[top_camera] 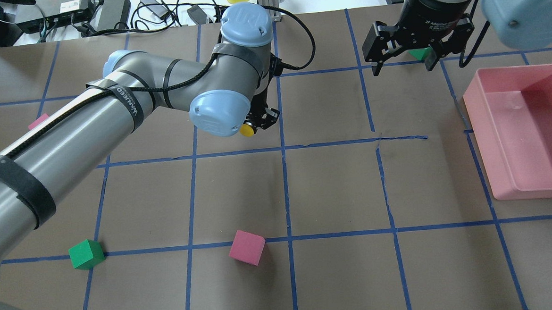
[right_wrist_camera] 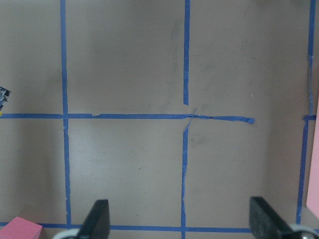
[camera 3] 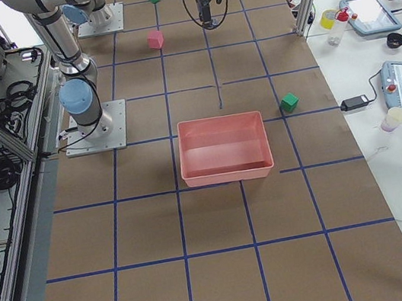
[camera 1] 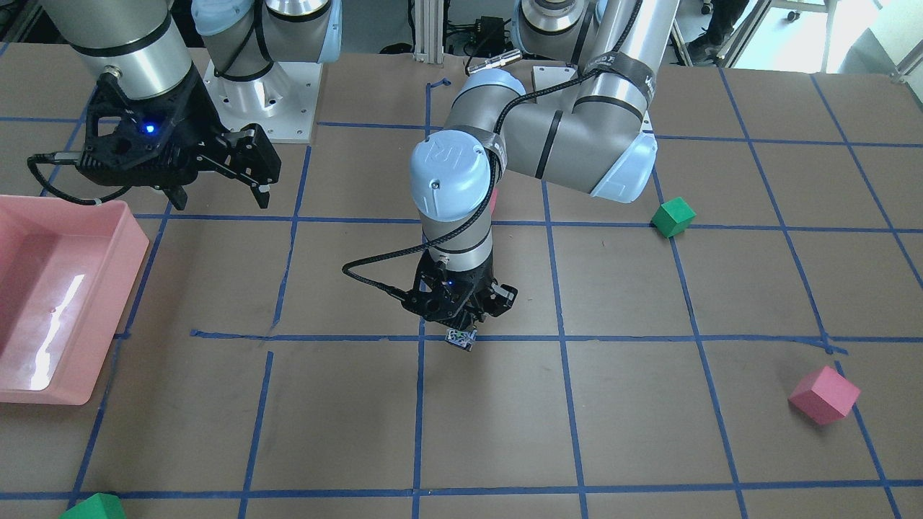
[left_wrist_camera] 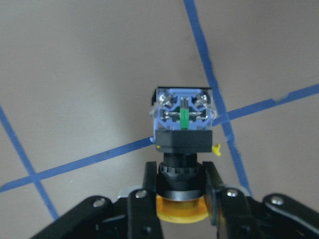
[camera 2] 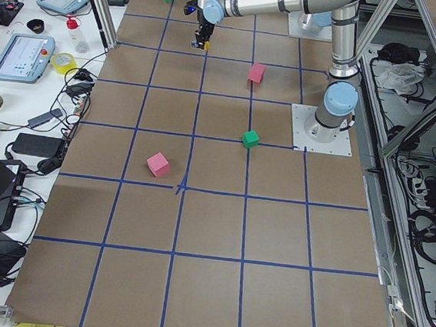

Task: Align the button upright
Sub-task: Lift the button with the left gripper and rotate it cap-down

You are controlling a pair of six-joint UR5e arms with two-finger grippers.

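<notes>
The button (left_wrist_camera: 183,130) is clamped by its black body between the fingers of my left gripper (left_wrist_camera: 180,172), which is shut on it. Its yellow cap (top_camera: 247,129) sits back toward the wrist, and its blue and black square base (camera 1: 461,339) points away from the gripper, down toward the table over a crossing of blue tape lines. The base does not touch the table. My right gripper (top_camera: 403,63) hangs open and empty at the far right, well away from the button; its two fingers (right_wrist_camera: 97,221) frame bare table in the right wrist view.
A pink bin (top_camera: 480,130) stands at the table's right side below the right gripper. A pink cube (top_camera: 247,247) and a green cube (top_camera: 86,253) lie toward the near edge. Another green cube (top_camera: 419,53) shows behind the right gripper, and another pink cube (top_camera: 38,121) lies at the left.
</notes>
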